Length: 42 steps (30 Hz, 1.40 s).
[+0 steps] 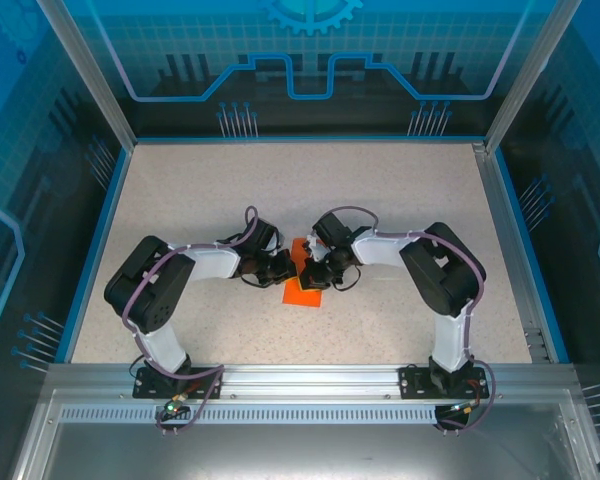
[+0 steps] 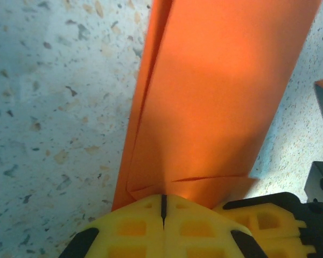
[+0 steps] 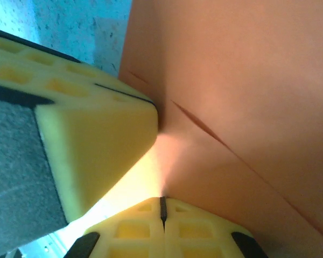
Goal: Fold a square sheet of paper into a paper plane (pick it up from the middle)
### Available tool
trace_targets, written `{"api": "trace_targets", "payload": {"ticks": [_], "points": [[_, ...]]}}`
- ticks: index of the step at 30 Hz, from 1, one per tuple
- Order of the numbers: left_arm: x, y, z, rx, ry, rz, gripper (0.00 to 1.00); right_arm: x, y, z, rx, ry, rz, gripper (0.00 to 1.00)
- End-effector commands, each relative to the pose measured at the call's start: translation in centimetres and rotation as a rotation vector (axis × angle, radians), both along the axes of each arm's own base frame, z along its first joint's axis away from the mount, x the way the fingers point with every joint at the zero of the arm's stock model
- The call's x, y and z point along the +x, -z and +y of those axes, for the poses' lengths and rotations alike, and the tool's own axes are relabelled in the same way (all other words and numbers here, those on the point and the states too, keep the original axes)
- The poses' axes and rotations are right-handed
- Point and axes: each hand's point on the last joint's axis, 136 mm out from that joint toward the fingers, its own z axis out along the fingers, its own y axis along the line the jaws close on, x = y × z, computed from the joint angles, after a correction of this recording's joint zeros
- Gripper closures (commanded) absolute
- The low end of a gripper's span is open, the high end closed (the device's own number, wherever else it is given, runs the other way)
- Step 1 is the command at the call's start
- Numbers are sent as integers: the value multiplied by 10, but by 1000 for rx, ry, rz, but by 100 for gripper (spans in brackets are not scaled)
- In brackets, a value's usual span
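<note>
Left pincer (image 2: 162, 208) pressed together, tips on folded orange sheet (image 2: 215, 97) ahead; right pincer (image 3: 162, 210) same, just beside; looked like crease-pressing step; next needed slow rub along fold.

My left gripper (image 1: 283, 268) and right gripper (image 1: 317, 268) meet nose to nose over the orange paper (image 1: 305, 292), each barring the other's way ahead. Behind and beside both, the table (image 1: 280, 190) lies open.
</note>
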Motion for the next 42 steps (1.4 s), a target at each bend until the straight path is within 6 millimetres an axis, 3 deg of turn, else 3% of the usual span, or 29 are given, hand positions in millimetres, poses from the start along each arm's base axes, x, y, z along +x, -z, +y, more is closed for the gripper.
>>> {"api": "trace_targets", "payload": {"ticks": [1, 3, 10, 13, 19, 26, 29, 35, 42], "points": [[-9, 25, 15, 99, -17, 51, 97, -14, 25, -12, -104, 0, 53, 99], [-9, 25, 16, 100, -18, 54, 97, -17, 22, -11, -95, -5, 59, 99], [-9, 24, 16, 103, -18, 53, 97, -13, -15, -2, -22, -19, 8, 99], [-9, 24, 18, 110, -20, 55, 97, -21, -9, -10, -34, -15, 20, 98], [-9, 26, 18, 114, -22, 59, 98, -34, 27, -24, -91, 3, 97, 99], [-10, 27, 19, 122, -21, 63, 98, -33, -12, -20, -24, -11, 29, 99], [-9, 26, 20, 125, -26, 61, 98, -42, -6, -26, -27, -12, 46, 98], [-8, 25, 19, 123, -23, 59, 98, -62, 34, -45, -103, -3, 126, 100], [-9, 25, 19, 127, -20, 61, 98, -59, -2, -39, -22, -8, 59, 98]]}}
